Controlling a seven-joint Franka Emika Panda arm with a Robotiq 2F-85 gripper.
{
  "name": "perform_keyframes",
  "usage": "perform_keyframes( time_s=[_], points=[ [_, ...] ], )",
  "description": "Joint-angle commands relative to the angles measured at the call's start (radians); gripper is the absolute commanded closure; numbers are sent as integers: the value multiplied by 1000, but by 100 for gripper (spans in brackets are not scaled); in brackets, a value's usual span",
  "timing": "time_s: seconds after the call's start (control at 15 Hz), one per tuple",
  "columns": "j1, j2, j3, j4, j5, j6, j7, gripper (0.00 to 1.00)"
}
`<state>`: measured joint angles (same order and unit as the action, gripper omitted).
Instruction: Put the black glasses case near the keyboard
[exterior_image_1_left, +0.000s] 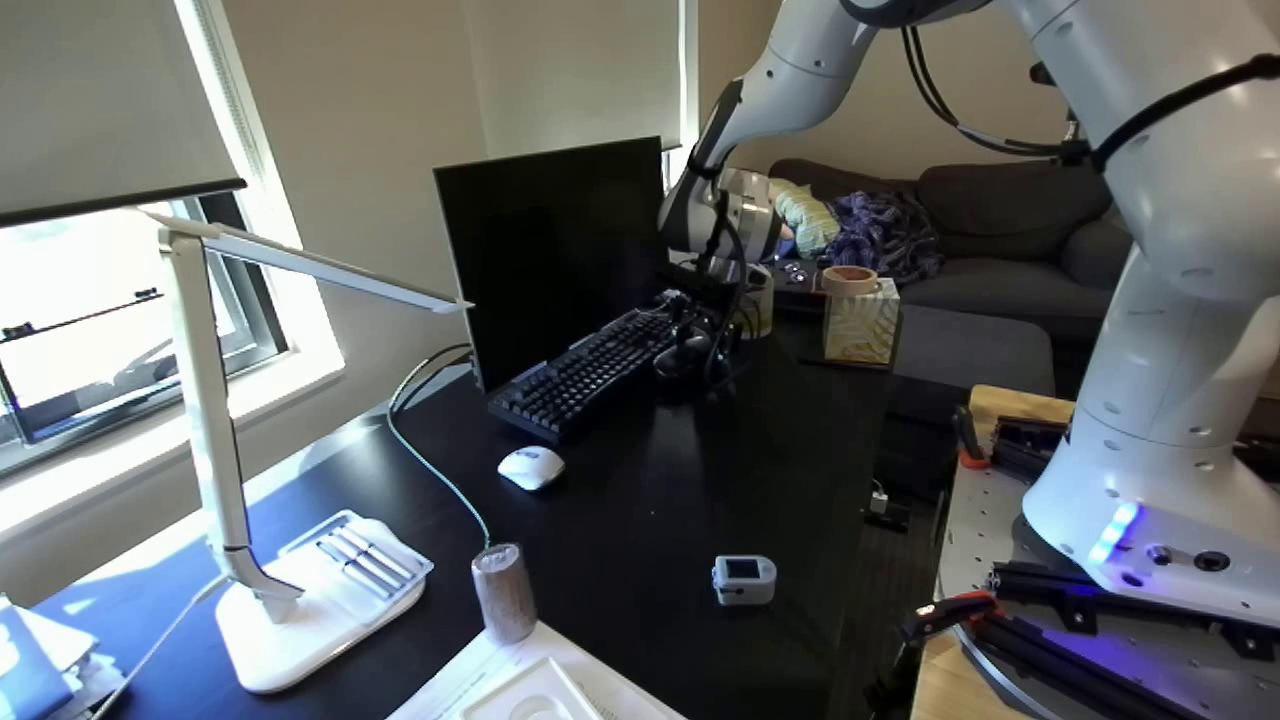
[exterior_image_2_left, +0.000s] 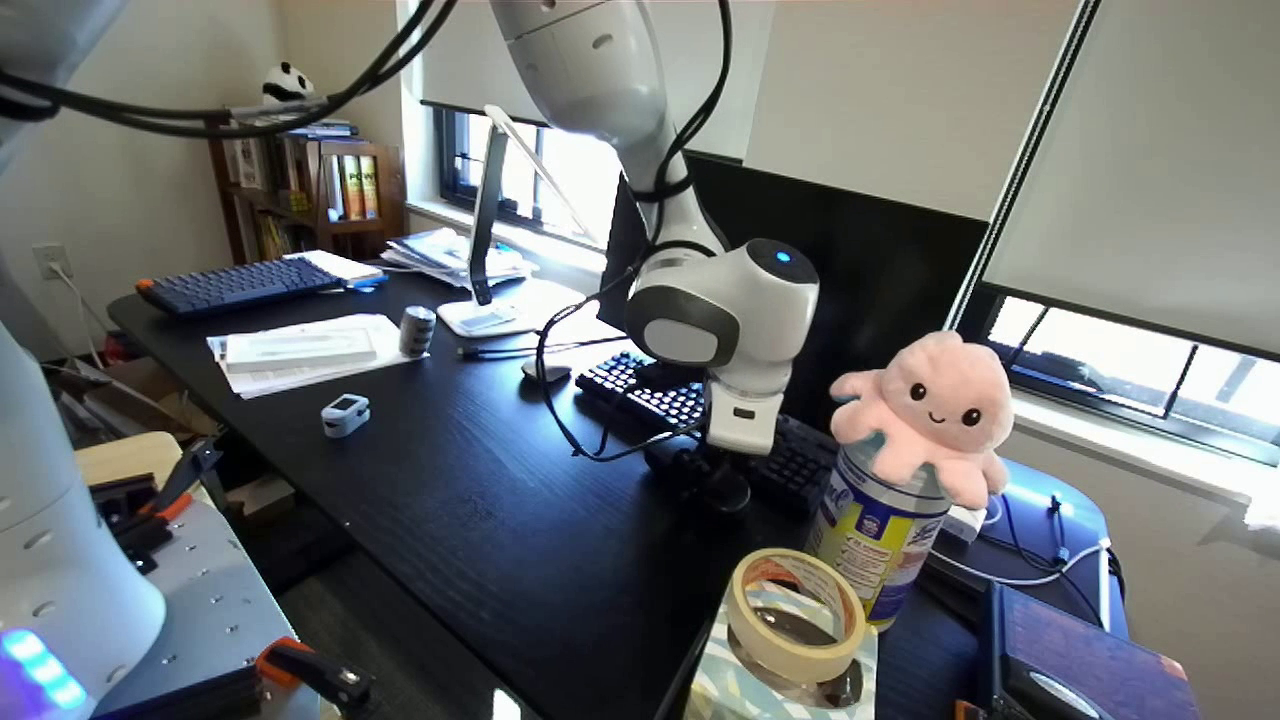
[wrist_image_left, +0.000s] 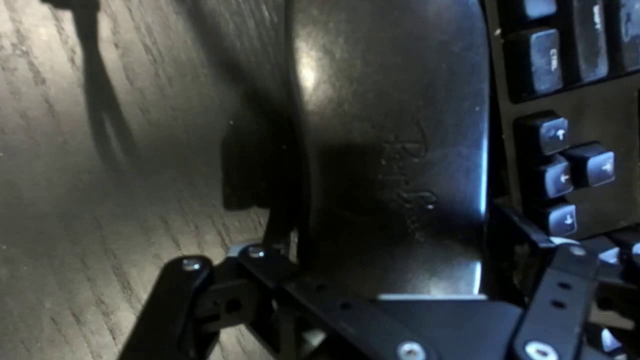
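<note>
The black glasses case (wrist_image_left: 385, 85) fills the middle of the wrist view, with faint script on its lid. It lies lengthwise right beside the keyboard (wrist_image_left: 580, 107), near the arrow keys. My gripper (wrist_image_left: 395, 220) has one finger on each long side of the case's near end. The contact edges are dark, so I cannot tell whether the fingers press on it. In both exterior views the case (exterior_image_1_left: 682, 360) (exterior_image_2_left: 726, 490) is a dark rounded shape under the gripper, low at the desk. The keyboard (exterior_image_1_left: 600, 370) (exterior_image_2_left: 650, 395) lies in front of the monitor.
The monitor (exterior_image_1_left: 560, 240) stands behind the keyboard. A white mouse (exterior_image_1_left: 531, 467) and a grey-white gadget (exterior_image_1_left: 744, 580) lie on the desk. A wipes canister (exterior_image_2_left: 875, 530) bearing a pink plush (exterior_image_2_left: 935, 410), and a tissue box with a tape roll (exterior_image_2_left: 795, 615), stand near the gripper.
</note>
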<state>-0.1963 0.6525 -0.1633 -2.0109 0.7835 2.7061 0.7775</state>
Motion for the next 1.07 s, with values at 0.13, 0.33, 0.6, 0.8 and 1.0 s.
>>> perform_keyframes(
  time_s=[0.13, 0.33, 0.6, 0.8, 1.0],
  points=[
    [59, -101, -18, -133, 13, 216, 1, 0],
    [72, -186, -5, -216, 6, 276, -26, 0],
    [101, -352, -9, -363, -36, 276, -63, 0],
    [147, -486, -45, -500, -125, 199, -77, 0],
    [170, -612, -29, -630, -229, 153, -108, 0]
  ],
)
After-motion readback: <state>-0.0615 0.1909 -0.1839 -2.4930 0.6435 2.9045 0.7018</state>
